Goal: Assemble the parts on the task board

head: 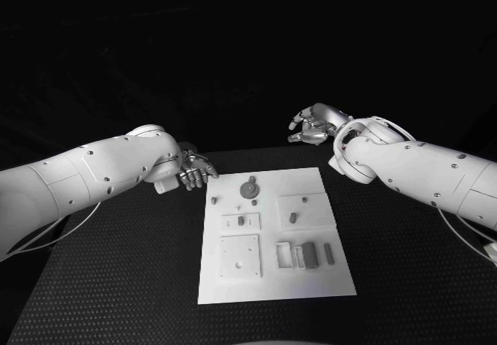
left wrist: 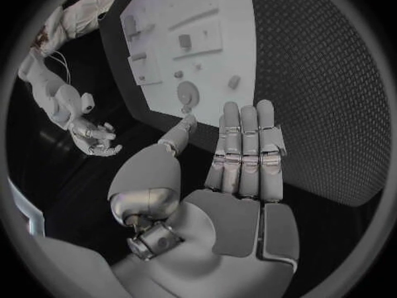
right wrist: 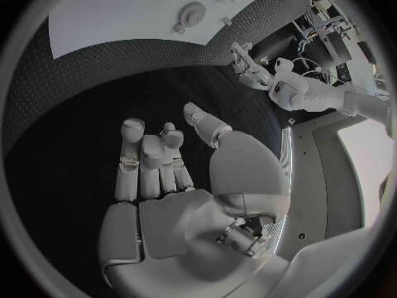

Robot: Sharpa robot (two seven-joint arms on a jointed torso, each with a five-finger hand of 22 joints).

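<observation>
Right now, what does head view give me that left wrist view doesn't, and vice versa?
Head view alone: the whole task board, with all of the square plate.

Left wrist view alone: the left hand from the palm side, fingers straight, side by side, holding nothing.

Both: the board's far end with the round disc, and the right hand, empty, off the board.

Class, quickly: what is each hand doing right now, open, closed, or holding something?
Left hand: open, holding nothing, beside the task board.
Right hand: open, fingers partly curled, holding nothing.
</observation>
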